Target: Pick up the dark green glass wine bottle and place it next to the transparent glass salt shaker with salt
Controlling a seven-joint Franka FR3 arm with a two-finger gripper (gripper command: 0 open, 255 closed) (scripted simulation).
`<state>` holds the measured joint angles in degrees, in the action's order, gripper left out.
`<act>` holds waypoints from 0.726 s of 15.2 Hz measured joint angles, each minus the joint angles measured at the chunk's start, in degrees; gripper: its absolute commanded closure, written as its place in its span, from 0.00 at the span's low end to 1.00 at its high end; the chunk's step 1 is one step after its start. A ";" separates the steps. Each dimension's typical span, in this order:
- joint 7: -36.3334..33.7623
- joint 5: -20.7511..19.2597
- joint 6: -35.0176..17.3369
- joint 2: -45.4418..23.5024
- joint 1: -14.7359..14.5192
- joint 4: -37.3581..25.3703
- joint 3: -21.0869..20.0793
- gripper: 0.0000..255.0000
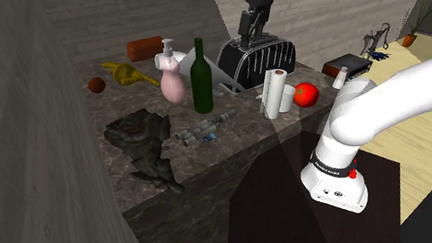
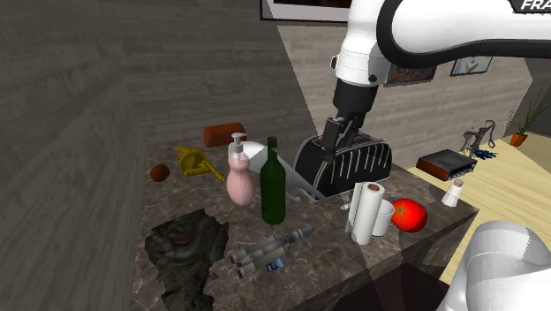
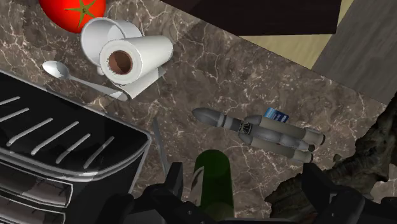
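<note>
1. We are in the reaching step: the dark green wine bottle point(image 1: 200, 76) is standing upright, just to the shoulder view's left of the black toaster point(image 1: 259, 59).
2. Our gripper point(image 1: 244, 34) is hovering near the bottle, fingers spread wide, gripping nothing.
3. The salt shaker point(image 1: 341, 77) is waiting well right of the toaster; next, we judge, we should be descending onto the bottle's neck.

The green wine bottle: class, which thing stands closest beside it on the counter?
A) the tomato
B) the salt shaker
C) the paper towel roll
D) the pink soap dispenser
D: the green wine bottle stands upright right beside the pink soap dispenser; the tomato, paper towel roll and salt shaker sit farther along the counter.
</note>
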<state>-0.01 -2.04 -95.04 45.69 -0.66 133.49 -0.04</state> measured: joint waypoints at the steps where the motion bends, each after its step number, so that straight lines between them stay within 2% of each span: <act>1: 0.00 0.00 0.00 0.00 0.00 0.00 0.00 0.00; 7: 1.21 0.28 -3.34 -12.39 -0.03 -7.73 1.27 0.00; 11: 2.92 0.69 -4.30 -22.24 0.08 -15.56 2.69 0.00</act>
<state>2.92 -1.35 -99.33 23.46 -0.58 117.94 2.66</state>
